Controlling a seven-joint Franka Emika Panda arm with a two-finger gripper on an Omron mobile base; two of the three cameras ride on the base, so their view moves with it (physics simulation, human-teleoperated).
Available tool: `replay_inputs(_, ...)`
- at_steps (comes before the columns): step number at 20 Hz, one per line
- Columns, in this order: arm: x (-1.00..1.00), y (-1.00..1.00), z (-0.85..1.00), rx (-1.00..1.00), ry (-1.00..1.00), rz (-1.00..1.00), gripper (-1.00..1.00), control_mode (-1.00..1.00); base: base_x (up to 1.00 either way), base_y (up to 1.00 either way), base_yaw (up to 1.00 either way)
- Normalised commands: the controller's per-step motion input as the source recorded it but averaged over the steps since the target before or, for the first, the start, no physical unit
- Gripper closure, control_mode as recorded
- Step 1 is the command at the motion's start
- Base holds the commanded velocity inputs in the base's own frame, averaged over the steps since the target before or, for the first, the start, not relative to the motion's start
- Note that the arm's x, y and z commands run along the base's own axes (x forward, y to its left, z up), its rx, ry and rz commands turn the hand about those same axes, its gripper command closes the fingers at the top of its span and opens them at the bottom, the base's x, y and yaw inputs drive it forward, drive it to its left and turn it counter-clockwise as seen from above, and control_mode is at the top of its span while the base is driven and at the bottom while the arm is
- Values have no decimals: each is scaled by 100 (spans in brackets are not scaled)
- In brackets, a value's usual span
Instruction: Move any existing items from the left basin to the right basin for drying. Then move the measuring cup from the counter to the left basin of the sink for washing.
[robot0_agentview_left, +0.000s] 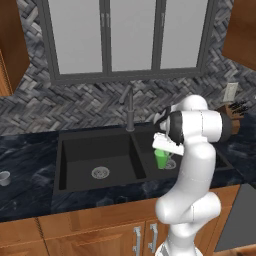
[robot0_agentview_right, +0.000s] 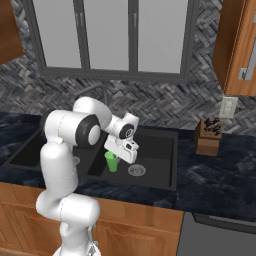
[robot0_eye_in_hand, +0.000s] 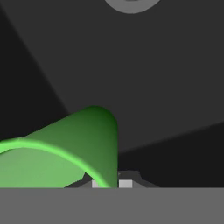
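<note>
Tumbler and claw read most clearly for us from the right base view: the green cup hangs upright just below the claw, rim up, its long axis vertical, over the right basin, with that basin's steel drain just beyond and beneath the claw. We take the claw as clamped on the tumbler's rim. From the left base view we see the same green tumbler under the claw, partly behind the white arm, and also what the other side hides: the left basin with its own drain, the faucet behind, and far to the claw's left a small grey measuring cup standing on the countertop. Looking along the hand, we see the tumbler large against one fingertip, its open rim nearest us and its body running away toward the black basin floor.
</note>
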Motion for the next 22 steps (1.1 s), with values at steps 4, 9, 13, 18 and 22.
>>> replay_inputs(4,4,0,-20,2,0,0,100,-100,0,0,0)
replay_inputs(9,6,0,-14,3,0,0,100,-100,0,0,0)
replay_inputs(13,9,0,-11,4,0,0,100,-100,0,0,0)
replay_inputs(18,7,0,-12,4,0,0,100,-100,0,0,0)
replay_inputs(22,8,0,-19,3,0,0,100,-100,0,0,0)
